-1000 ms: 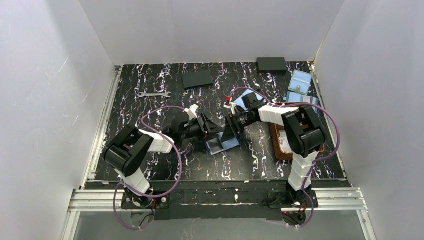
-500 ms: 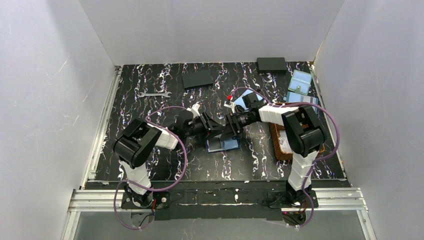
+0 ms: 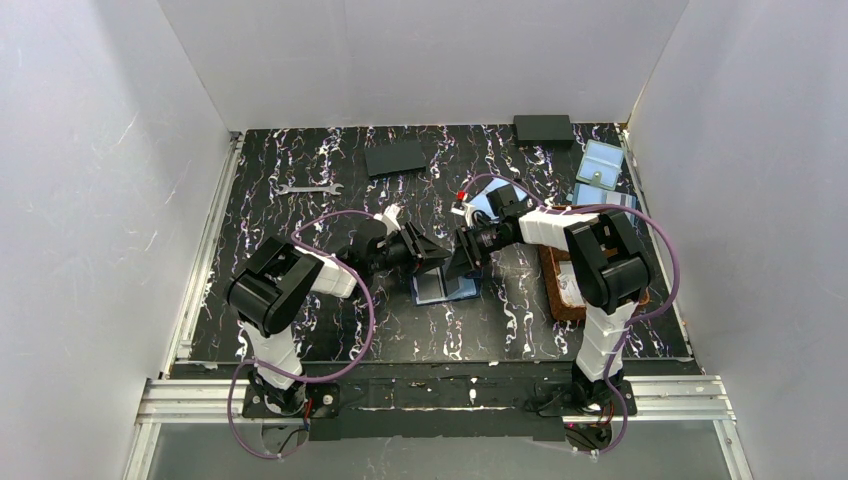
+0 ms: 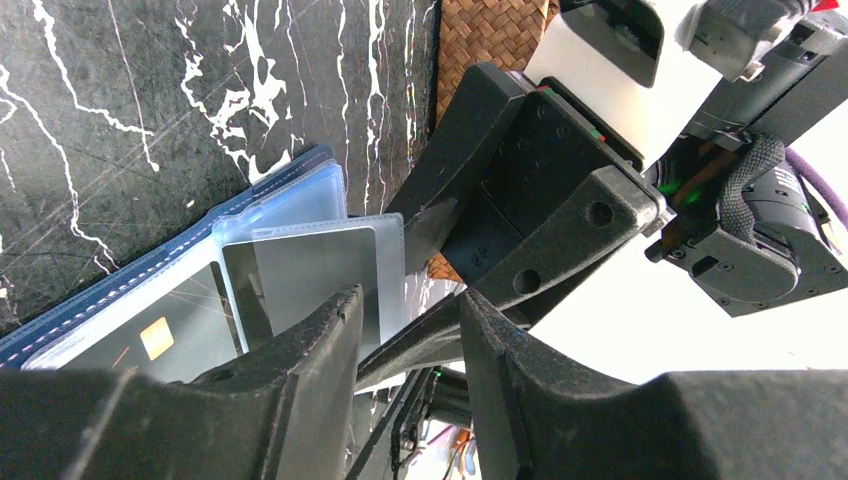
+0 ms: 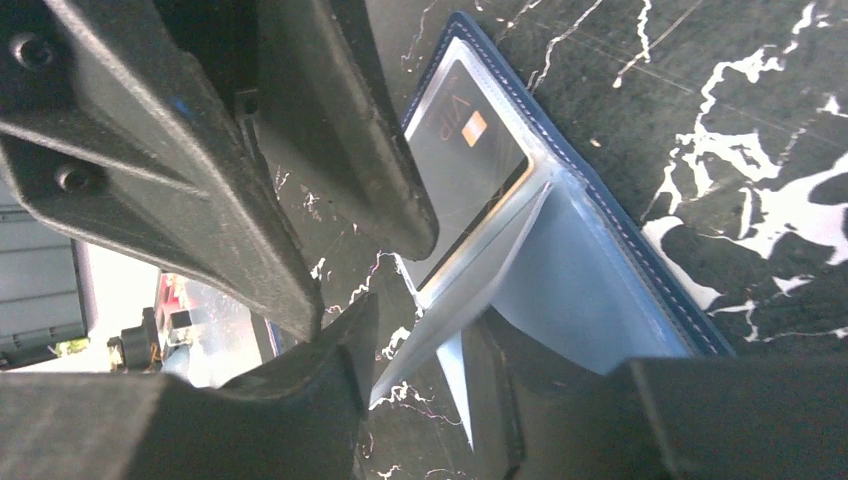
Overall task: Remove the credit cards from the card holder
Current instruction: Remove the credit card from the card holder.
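Navy card holder (image 3: 446, 288) open, mid worktop (image 3: 300, 230) | we see R tool (image 5: 425, 335) open around its raised inner flap (image 5: 465, 290) | L tool (image 4: 410, 305) just beside flap, can't tell if gripping | dark card (image 5: 465, 150) in pocket.

navy card holder (image 5: 590, 290), dark grey credit card (image 5: 465, 150), black white-veined table (image 3: 260, 210)

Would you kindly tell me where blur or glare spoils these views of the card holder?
Left wrist: card holder sharp, left gripper blurred, background blown white. Right wrist: credit card sharp, right gripper soft. Top external: evenly lit, card holder small.
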